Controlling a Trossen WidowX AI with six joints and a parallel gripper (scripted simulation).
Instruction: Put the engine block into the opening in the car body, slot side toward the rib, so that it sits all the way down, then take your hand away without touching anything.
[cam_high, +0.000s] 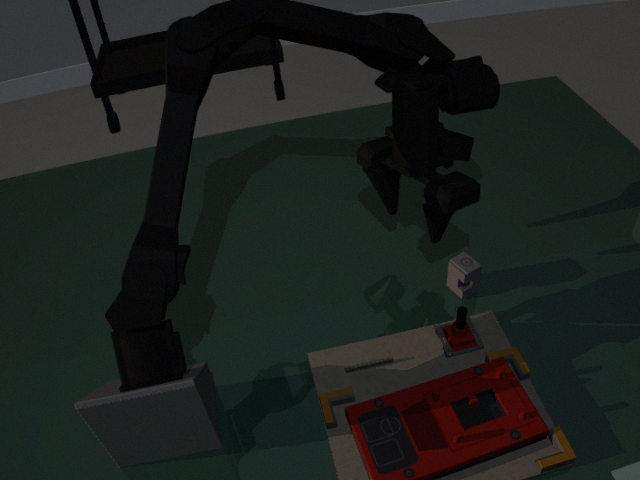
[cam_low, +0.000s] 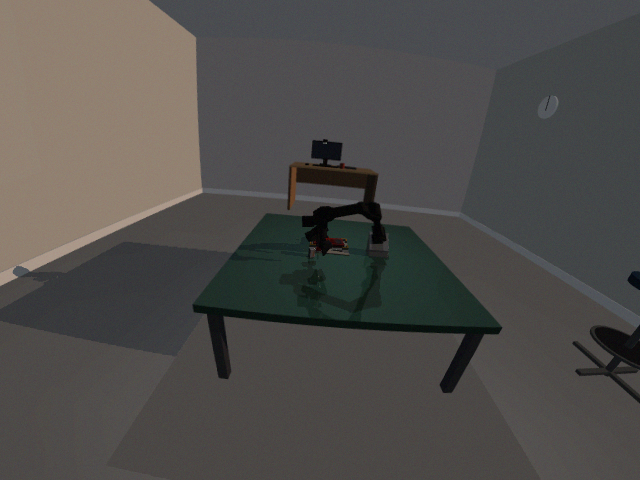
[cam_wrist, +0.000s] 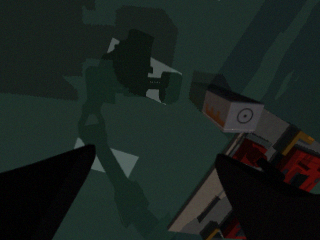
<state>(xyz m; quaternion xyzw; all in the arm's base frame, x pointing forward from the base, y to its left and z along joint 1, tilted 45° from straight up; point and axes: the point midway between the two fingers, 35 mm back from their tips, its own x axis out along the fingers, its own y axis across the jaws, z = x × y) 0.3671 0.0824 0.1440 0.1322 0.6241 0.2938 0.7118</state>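
Observation:
The engine block (cam_high: 463, 276) (cam_low: 311, 253) (cam_wrist: 231, 113) is a small pale grey block with a ring mark on top and a slot in one side. It stands upright on the green table behind the board. The red car body (cam_high: 424, 424) (cam_wrist: 306, 165) lies on the board, and its dark square opening (cam_high: 478, 410) is empty. A small red rib shows at the opening's back edge. My gripper (cam_high: 414, 226) (cam_wrist: 157, 155) is open and empty, above the table. The block is beyond the right finger in the wrist view, not between the fingers.
The beige board (cam_high: 323, 364) carries yellow corner brackets (cam_high: 560, 454) around the car body. A black peg (cam_high: 461, 317) on a red base stands at its back edge, between block and car body. A thin grey rod (cam_high: 368, 364) lies at its back left.

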